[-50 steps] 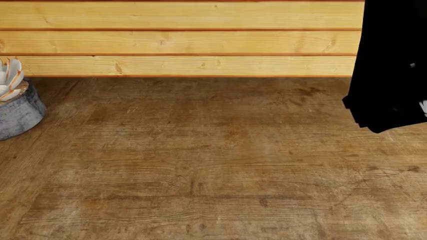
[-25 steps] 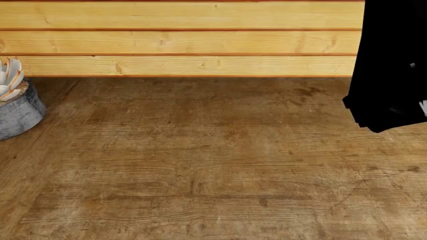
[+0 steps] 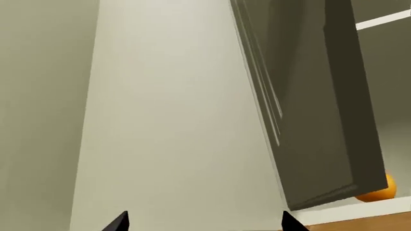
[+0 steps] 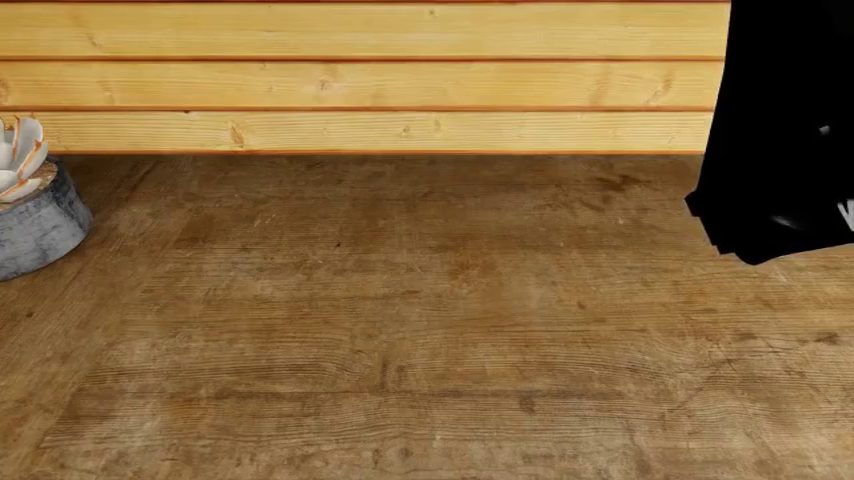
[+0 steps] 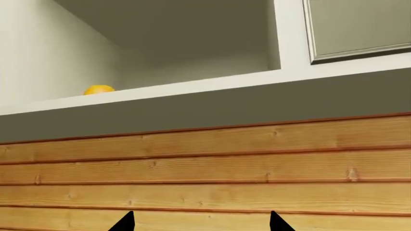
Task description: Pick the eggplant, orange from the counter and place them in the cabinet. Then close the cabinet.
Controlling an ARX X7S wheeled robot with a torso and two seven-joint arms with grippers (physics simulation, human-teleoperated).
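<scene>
— Nothing much has moved; the right arm (image 4: 781,130) hangs in the same spot over the counter (image 4: 400,330).

— Where's the orange (image 5: 98,89)?

— Inside the cabinet (image 5: 192,94), up and off to one side of the right gripper (image 5: 200,222). Both grippers' tips are apart, holding nothing.

— And the door (image 3: 308,110)?

— Open, next to the left gripper (image 3: 204,222), half hiding the orange. No eggplant shows anywhere.

Counter (image 4: 400,320) brown with dark grain and knots; plank wall (image 4: 360,80) pale honey-yellow; pot (image 4: 34,225) mottled grey; orange (image 5: 98,89) yellow-orange; cabinet (image 5: 192,91) off-white; arm (image 4: 787,130) black.
</scene>
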